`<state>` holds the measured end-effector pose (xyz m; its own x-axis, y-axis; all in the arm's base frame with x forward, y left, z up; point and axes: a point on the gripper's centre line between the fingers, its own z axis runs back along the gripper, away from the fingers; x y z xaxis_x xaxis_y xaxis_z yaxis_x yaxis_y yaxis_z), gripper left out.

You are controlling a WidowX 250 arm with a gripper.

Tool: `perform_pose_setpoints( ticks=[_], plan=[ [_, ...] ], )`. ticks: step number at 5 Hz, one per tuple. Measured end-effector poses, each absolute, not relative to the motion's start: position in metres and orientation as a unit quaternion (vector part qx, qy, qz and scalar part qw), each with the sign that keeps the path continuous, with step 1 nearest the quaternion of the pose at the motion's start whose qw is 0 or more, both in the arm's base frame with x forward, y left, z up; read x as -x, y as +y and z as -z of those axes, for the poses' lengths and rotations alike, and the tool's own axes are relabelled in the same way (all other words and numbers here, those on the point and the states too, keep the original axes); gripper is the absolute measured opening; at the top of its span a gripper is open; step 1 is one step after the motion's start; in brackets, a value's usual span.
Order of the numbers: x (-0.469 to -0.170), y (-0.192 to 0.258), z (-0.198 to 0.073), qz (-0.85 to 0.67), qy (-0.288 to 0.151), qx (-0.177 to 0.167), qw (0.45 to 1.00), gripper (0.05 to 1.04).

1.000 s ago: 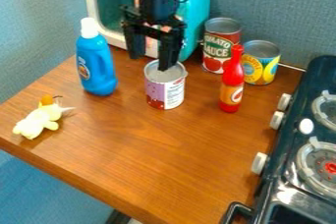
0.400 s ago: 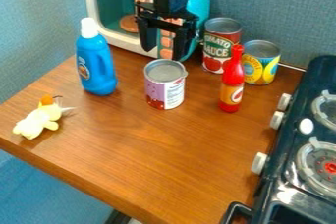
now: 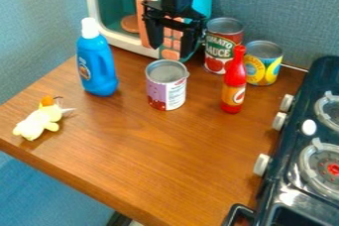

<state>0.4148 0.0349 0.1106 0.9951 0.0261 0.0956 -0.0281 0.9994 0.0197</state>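
The black gripper [image 3: 171, 51] hangs open at the upper middle, in front of the toy microwave's [image 3: 92, 7] button side, with nothing between its fingers. Below it a pink-and-white can [image 3: 166, 85] stands upright on the table. Right of the gripper is a tomato sauce can [image 3: 222, 45], and beside that a yellow-and-blue can [image 3: 263, 63]. A red bottle with an orange label [image 3: 234, 81] stands in front of these two cans. On the left a blue bottle with a white cap [image 3: 96, 59] is upright.
A pale yellow plush toy [image 3: 38, 121] lies near the left edge of the wooden table [image 3: 152, 165]. A dark toy stove [image 3: 298, 170] with burners and knobs runs along the right side. Blue-grey partition walls stand behind and at left.
The gripper has moved right and a little up, away from above the pink-and-white can to in front of the microwave's buttons. The cans, bottles and plush toy have stayed put.
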Motion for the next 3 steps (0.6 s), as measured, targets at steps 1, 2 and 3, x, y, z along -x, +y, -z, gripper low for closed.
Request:
perform_pose_setpoints(
  ticks=[1,2,3],
  plan=[
    [-0.421,0.032,-0.097,-0.019,-0.077,-0.014,0.997,1.001],
    [-0.421,0.036,-0.081,-0.019,-0.102,-0.027,0.994,1.001],
    [-0.423,0.036,-0.088,-0.020,-0.147,-0.025,0.989,1.001]
  ],
)
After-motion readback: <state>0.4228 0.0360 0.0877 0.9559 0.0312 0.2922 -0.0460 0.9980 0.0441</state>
